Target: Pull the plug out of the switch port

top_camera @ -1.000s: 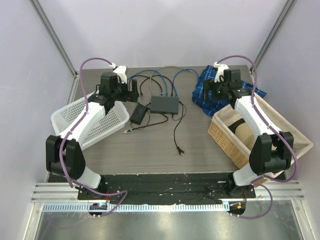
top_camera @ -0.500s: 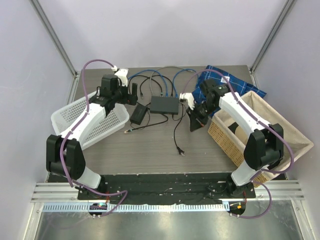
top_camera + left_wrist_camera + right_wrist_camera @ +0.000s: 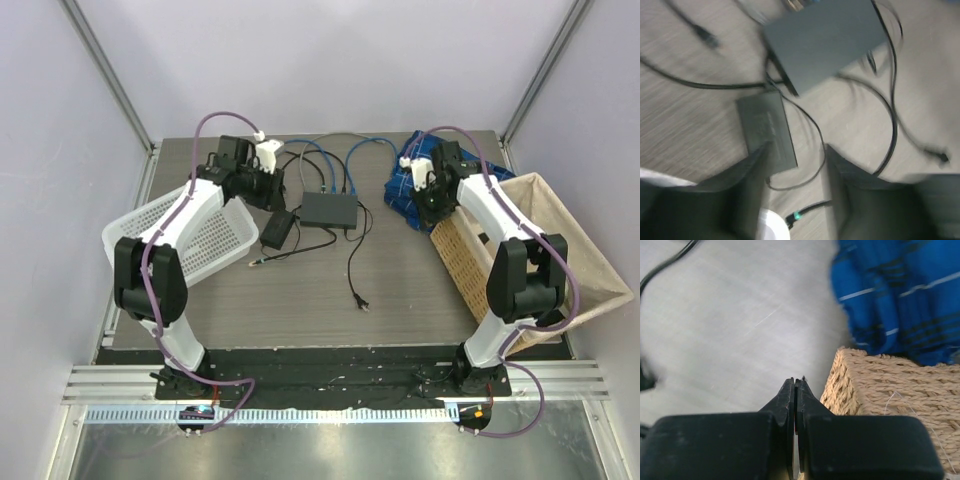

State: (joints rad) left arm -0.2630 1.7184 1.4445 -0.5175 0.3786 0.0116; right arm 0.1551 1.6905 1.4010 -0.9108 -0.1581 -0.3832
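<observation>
Left of the switch (image 3: 330, 209), white basket (image 3: 200, 236); right, wicker basket (image 3: 458, 263) (cloth-lined).

No readable text or label anywhere, seemingly none on the blurred switch (image 3: 825, 42)

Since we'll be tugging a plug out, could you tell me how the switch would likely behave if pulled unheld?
The switch looks small and flat, so probably light; it may slide on the table rather than release a plug. Its cables loop loosely, so they likely flex and anchor it little.
</observation>
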